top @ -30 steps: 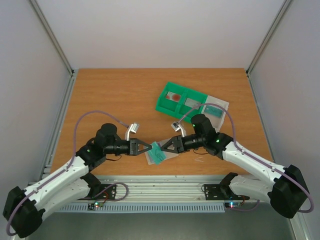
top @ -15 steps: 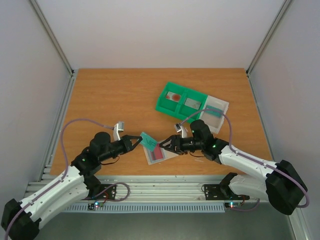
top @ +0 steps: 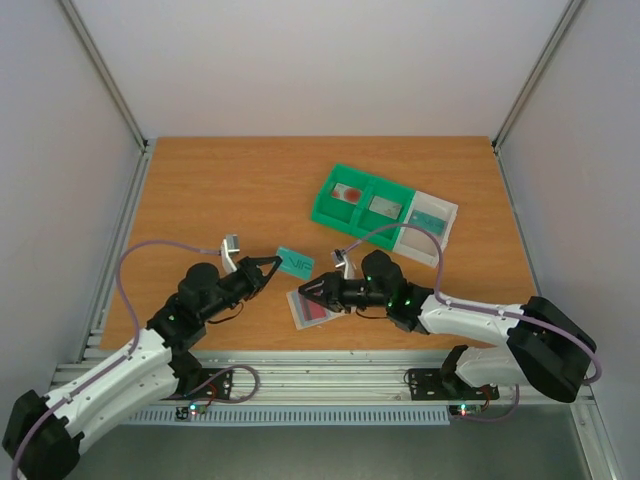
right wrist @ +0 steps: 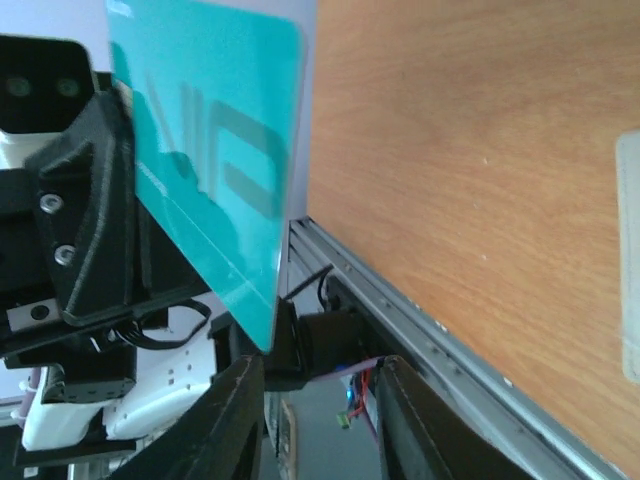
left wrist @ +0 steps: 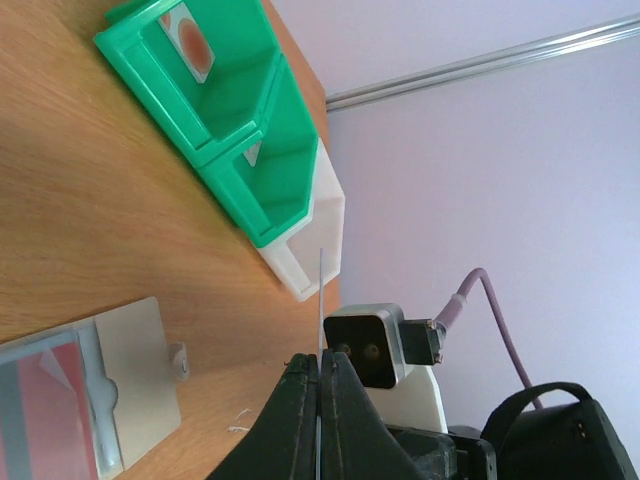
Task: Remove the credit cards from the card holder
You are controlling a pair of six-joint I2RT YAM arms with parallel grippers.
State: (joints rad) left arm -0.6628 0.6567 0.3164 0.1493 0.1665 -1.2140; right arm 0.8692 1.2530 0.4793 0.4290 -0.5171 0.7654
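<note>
Left gripper [top: 272, 265]: jaws pressed flat together on one end of the teal card [top: 295, 262], which is held off the table, up and left of the card holder [left wrist: 140, 370]. A thin card needs that edge pinch; the left wrist view shows it edge-on between the fingers. Right gripper [top: 308, 291]: fingers spread, nothing between them, tips well above the holder's upper edge, probably to steady it or reach the next card. The holder lies open on the table, the dark red card [top: 316, 308] in its pocket. So one card is out and one remains. The green tray [left wrist: 255, 195] and white tray [left wrist: 310, 250] stand well beyond.
</note>
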